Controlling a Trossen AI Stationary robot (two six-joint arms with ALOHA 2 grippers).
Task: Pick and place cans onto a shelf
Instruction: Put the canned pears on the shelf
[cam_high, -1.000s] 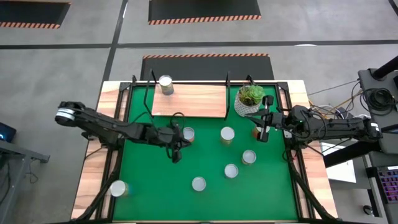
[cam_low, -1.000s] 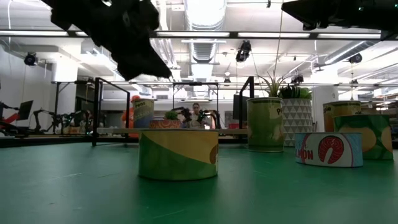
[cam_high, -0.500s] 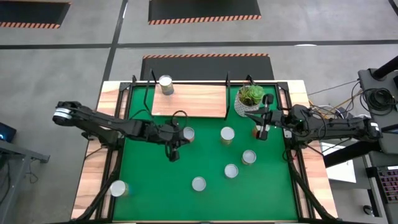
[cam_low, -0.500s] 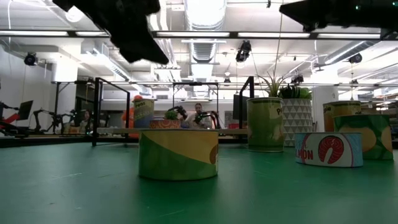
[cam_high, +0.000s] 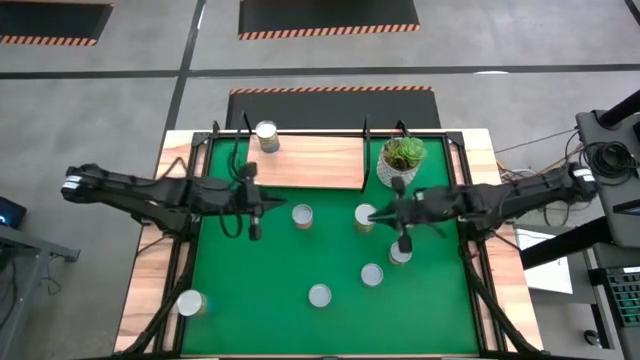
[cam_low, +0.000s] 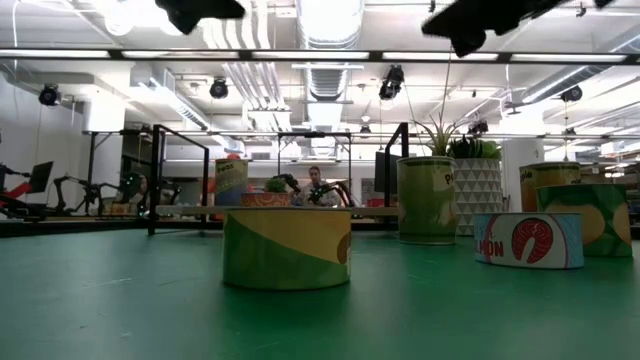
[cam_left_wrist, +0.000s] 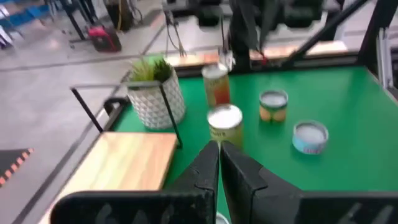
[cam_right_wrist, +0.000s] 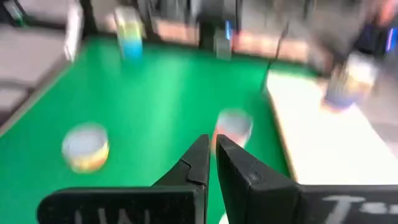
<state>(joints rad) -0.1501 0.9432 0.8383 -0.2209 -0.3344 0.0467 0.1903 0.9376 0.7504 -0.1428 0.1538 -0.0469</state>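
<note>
Shelf (cam_high: 305, 162) at far side of bench (cam_high: 145, 260), 1 can (cam_high: 266, 135) on its left end | 6 cans on the mat, 1 (cam_high: 190, 303) off its near-left corner | left gripper (cam_high: 254, 232), right gripper (cam_high: 402, 243) both empty, fingers pinched narrow | risk: right gripper hangs between 2 cans (cam_high: 366, 216) (cam_high: 399, 254); descending unopened could topple either.

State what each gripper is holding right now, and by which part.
Nothing is held. The left gripper and the right gripper both show fingers closed together with no can between them.
</note>
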